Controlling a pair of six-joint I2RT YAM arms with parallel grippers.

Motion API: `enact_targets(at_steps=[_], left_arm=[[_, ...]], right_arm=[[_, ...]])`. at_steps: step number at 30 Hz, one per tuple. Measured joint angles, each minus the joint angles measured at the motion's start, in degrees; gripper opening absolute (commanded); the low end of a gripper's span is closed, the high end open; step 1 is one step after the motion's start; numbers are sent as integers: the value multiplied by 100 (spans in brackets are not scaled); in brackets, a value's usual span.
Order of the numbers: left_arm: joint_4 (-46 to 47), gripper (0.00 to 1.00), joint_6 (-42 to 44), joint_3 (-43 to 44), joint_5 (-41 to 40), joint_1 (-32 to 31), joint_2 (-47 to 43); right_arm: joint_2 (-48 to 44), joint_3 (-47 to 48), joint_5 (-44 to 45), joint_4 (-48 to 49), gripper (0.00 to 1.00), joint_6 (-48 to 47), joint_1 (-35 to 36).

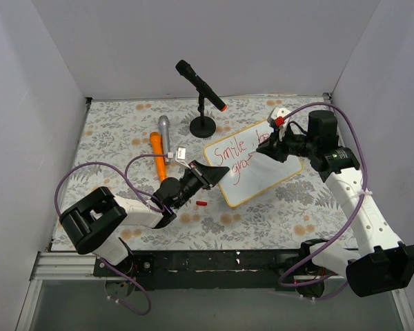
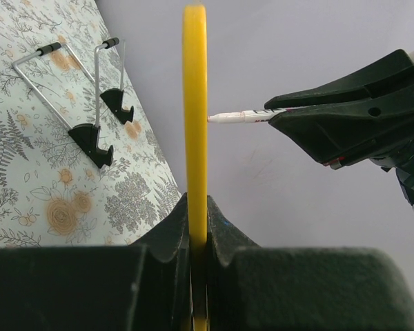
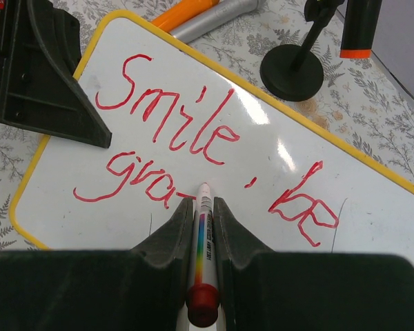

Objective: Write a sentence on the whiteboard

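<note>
The whiteboard [image 1: 265, 181] is held up right of centre over the floral worktop [image 1: 110, 131], turned at an angle to the arms. The sentence [image 3: 205, 141] is in red: the upper line reads "Smile , be" and the lower line reads "gra" followed by a short stroke, so the step in hand is judged to be the next letter of that unfinished word. The marker [image 3: 202, 238] sits between the fingers of the right hand [image 3: 202, 205], which is closed narrowly on its barrel. Its tip touches the board at the end of the short stroke, below the letters of "Smile". The left hand [image 1: 208, 176] is closed on the board's near-left edge, apart from the marker tip, and serves as the brace. For a clean result, the tip should press lightly and evenly, the lower line should run parallel to the upper one, and the strokes should fill the bare area below "be". The brace must resist the writing push so that the board neither slides nor pivots. Beyond the far edge stands a microphone stand [image 1: 203, 125]; an orange cylinder [image 1: 157, 157] and a silver cylinder [image 1: 164, 129] lie beyond the left hand.
</note>
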Motion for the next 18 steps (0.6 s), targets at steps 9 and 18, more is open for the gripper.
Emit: enact_targets(at_steps=[9, 18], left_arm=[[0, 0, 0, 0, 0, 0, 0], [7, 0, 2, 0, 2, 0, 0]], right_arm=[[-31, -15, -31, -44, 1, -68, 0], [-343, -214, -70, -501, 1, -280, 0]])
